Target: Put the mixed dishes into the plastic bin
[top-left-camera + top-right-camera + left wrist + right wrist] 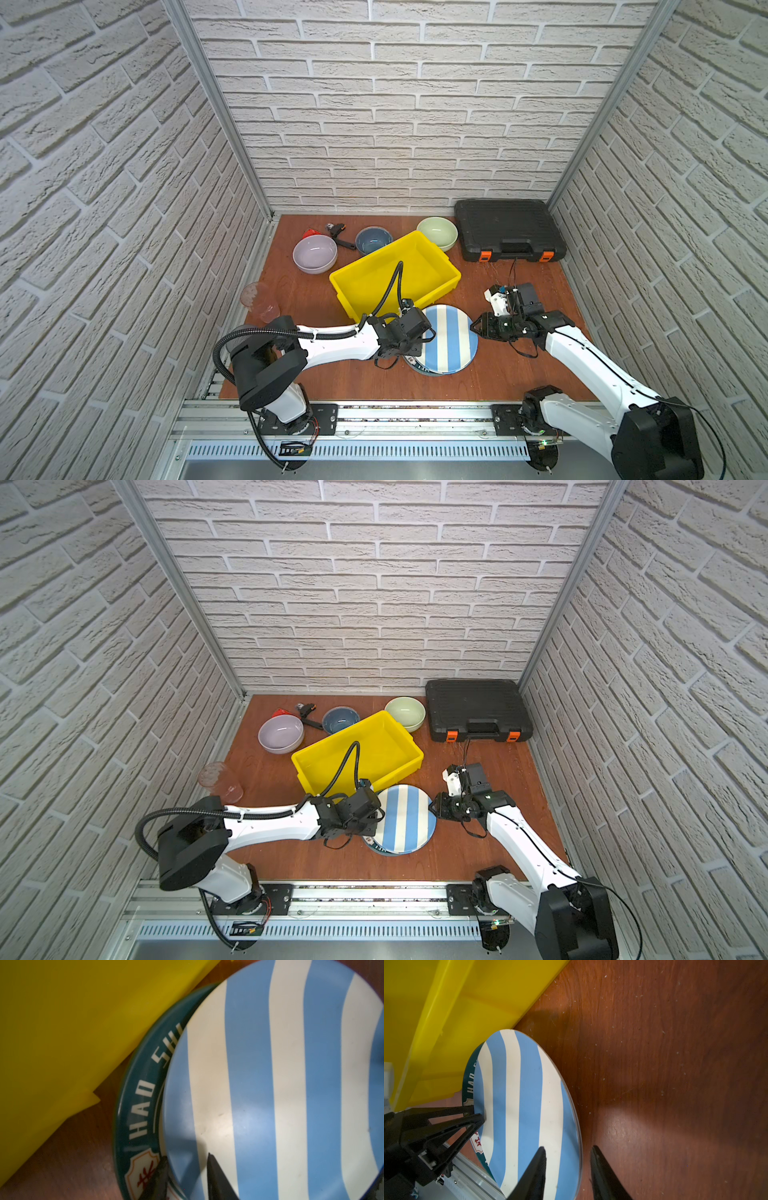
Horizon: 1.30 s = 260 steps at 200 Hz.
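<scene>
The fingers [473, 1118] of the left gripper [478, 1114] are partly closed on the left rim of the blue-white striped plate [451, 338]. In the left wrist view one finger lies on the striped face and the other goes under the rim, so we read this as a pinch on the plate. The fingers [537, 1172] of the right gripper [568, 1147] stand wider apart at the opposite rim. One is over the plate's face and the other is outside the rim. We see bare wood between that outer finger and the rim, so they hold nothing.

The striped plate is in the lower middle of both top views, between the two grippers and just beside the near wall of the plastic bin [436, 257]. It lies over a white printed plate [141, 1105] with a dark green rim and white letters. It is shifted from that plate, so part of the lower plate shows at its left side. We cannot tell if the two plates touch.

The bin stands at an angle in the middle of the counter [519, 353]. Above it in the frame are the lilac bowl [314, 253], the dark-blue bowl [373, 240] and the pale-green bowl [436, 232]. The wrench [336, 232] lies between the first two. The tinted tumblers [259, 301] are at the left edge of the counter, and the black case [509, 235] is in its upper right corner.
</scene>
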Each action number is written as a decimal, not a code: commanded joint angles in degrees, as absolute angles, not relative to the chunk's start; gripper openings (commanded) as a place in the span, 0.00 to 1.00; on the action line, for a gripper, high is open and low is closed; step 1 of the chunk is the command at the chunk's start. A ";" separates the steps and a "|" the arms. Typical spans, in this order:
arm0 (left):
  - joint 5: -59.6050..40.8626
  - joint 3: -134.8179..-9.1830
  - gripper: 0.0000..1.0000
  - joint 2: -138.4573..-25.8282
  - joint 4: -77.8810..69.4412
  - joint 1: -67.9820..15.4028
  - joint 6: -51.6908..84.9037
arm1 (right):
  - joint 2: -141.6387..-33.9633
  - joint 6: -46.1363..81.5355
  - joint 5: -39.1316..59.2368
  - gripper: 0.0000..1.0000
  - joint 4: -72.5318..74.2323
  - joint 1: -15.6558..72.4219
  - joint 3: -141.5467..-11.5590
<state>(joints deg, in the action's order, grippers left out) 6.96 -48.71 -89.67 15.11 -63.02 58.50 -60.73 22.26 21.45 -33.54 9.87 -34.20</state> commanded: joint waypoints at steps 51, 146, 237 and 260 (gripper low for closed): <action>6.61 -49.91 0.32 -90.97 15.56 -62.67 57.74 | -61.47 22.67 24.00 0.36 -29.52 10.27 -33.00; 6.55 -50.17 0.32 -91.59 15.80 -62.58 57.67 | -59.26 22.24 22.22 0.35 -31.88 10.27 -33.75; 6.42 -50.58 0.32 -92.13 16.00 -62.57 57.57 | -58.03 22.50 23.21 0.34 -31.96 10.31 -33.75; 6.46 -50.72 0.32 -92.23 16.13 -62.58 57.57 | -57.35 22.47 23.12 0.34 -32.52 10.31 -34.01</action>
<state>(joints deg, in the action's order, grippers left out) 6.55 -49.67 -90.96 15.14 -63.00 58.15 -58.89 22.28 22.76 -32.45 9.87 -33.47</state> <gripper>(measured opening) 0.322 0.339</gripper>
